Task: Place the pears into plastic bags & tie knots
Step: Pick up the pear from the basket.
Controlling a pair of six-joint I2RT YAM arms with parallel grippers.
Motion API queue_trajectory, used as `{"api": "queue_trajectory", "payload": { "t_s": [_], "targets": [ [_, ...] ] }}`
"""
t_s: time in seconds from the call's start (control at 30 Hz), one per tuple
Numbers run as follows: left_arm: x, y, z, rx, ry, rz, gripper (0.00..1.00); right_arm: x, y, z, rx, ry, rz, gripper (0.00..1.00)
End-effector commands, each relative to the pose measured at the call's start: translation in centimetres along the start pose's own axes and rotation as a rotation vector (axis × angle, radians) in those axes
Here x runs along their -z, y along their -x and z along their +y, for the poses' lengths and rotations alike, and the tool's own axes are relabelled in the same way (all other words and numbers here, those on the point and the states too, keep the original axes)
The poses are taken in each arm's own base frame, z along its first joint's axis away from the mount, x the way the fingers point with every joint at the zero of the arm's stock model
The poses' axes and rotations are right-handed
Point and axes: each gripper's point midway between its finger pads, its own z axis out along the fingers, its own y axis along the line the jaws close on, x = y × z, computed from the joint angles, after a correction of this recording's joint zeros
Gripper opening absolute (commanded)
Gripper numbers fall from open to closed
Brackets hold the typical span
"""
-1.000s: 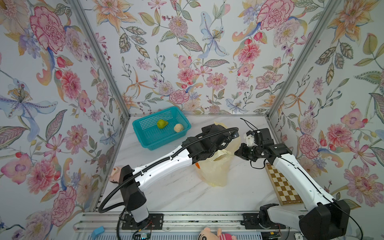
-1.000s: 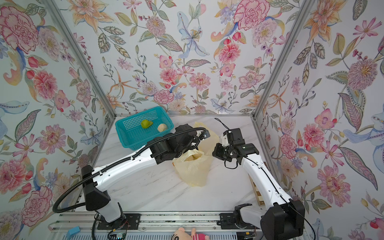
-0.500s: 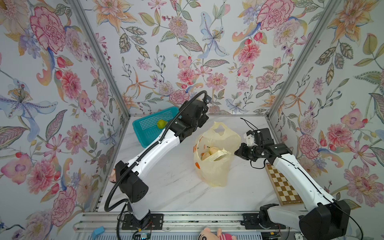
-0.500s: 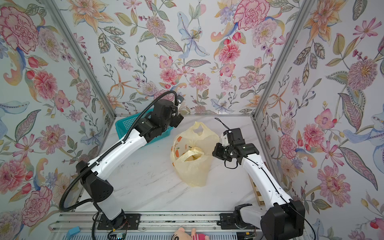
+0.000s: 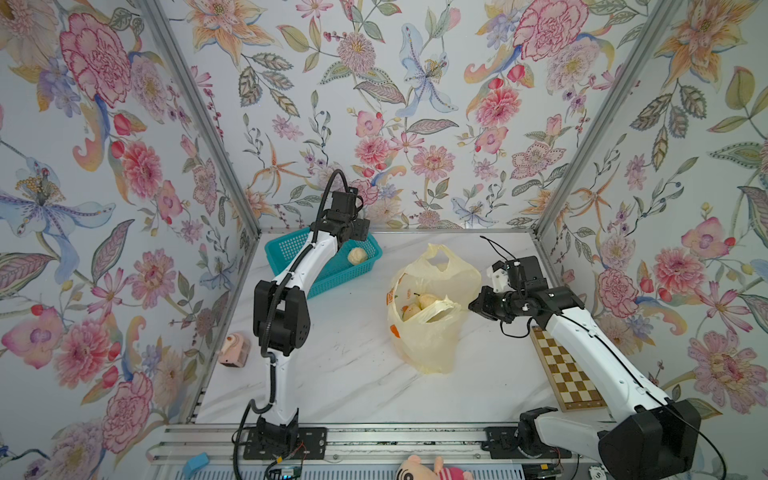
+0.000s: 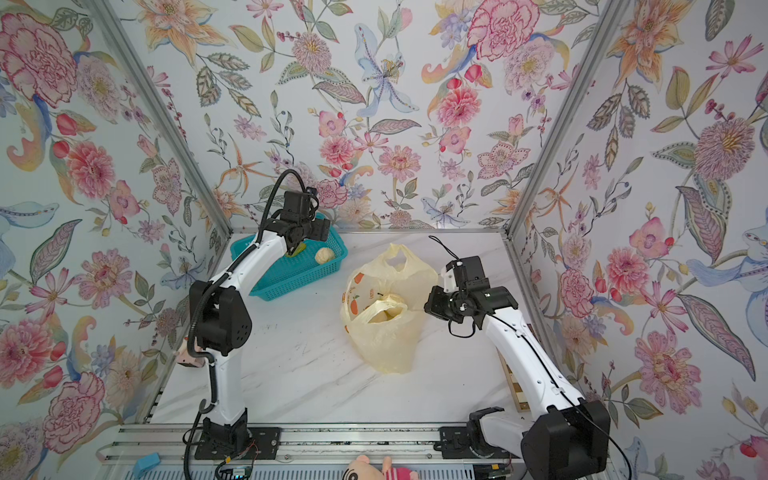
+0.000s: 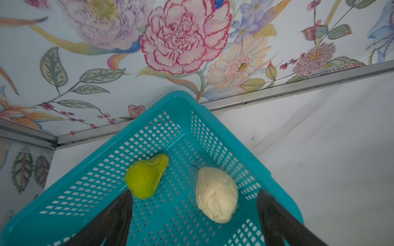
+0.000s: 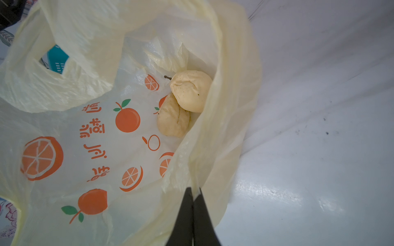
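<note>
Your right gripper (image 8: 194, 189) has its fingers pressed together on the near rim of the plastic bag (image 8: 96, 127), pinching a fold of the film and holding the mouth open. Your left gripper (image 7: 194, 192) hangs over the teal basket (image 7: 234, 147) with its fingers spread wide and nothing between them.

Inside the bag, two cream pears (image 8: 190, 91) lie touching each other against the gripped side. Its far handle loop (image 5: 436, 253) stands up loose. The basket holds one yellow-green pear (image 7: 145, 179) and one cream pear (image 7: 216, 194), side by side but apart.

The bag sits mid-way across the white marble table (image 5: 353, 374) and the basket in the far left corner. A chessboard (image 5: 567, 374) lies at the right edge, and a pink toy (image 5: 235, 349) at the left. Floral wallpaper covers the three walls.
</note>
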Motion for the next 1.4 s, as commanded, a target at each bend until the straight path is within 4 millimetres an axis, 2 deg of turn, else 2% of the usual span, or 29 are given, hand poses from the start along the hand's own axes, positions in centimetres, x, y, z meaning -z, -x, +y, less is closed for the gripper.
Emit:
{"api": "queue_trajectory", "payload": {
  "t_s": [0.0,0.07,0.23,0.37,0.47,0.6,0.7,0.8,0.83,0.93,1.07,1.2,1.37],
  "targets": [
    [-2.7,-0.5,0.3,0.080,-0.051,0.030,0.90,0.1,0.6,0.6,0.025,0.009,-0.018,0.00],
    [-4.9,-1.8,0.0,0.093,-0.077,0.066,0.91,0.0,0.6,0.7,0.024,0.010,-0.017,0.00],
    [-8.8,-5.4,-0.7,0.154,-0.145,0.161,0.89,-0.3,0.7,0.7,0.021,0.007,-0.014,0.00],
    [-10.4,-7.8,-1.7,0.177,-0.190,0.217,0.87,-0.5,0.7,0.6,0.020,0.006,-0.009,0.00],
    [-10.9,-8.7,-2.3,0.186,-0.220,0.232,0.84,-0.6,0.7,0.7,0.020,0.006,-0.008,0.00],
    [-10.7,-8.7,-2.7,0.197,-0.244,0.233,0.78,-0.5,0.8,0.8,0.022,0.006,-0.011,0.00],
    [-10.2,-8.6,-2.4,0.198,-0.239,0.227,0.67,-0.4,0.8,0.9,0.023,0.008,-0.015,0.00],
    [-9.2,-8.0,-1.7,0.189,-0.219,0.214,0.61,-0.4,0.7,0.9,0.022,0.008,-0.014,0.00],
    [-8.6,-7.7,-1.5,0.181,-0.211,0.206,0.62,-0.4,0.7,1.0,0.024,0.008,-0.015,0.00],
    [-7.2,-7.1,-0.8,0.154,-0.189,0.209,0.77,-0.4,0.6,1.1,0.025,0.009,-0.016,0.00],
    [-6.0,-8.0,-0.4,0.119,-0.160,0.264,0.87,-0.4,0.5,1.2,0.030,0.013,-0.016,0.00],
    [-6.0,-10.0,-1.1,0.094,-0.198,0.330,0.89,-0.5,0.5,1.3,0.031,0.014,-0.016,0.00],
    [-7.0,-12.9,-1.8,0.064,-0.224,0.420,0.89,-0.7,0.6,1.6,0.037,0.020,-0.016,0.00]
  ]
}}
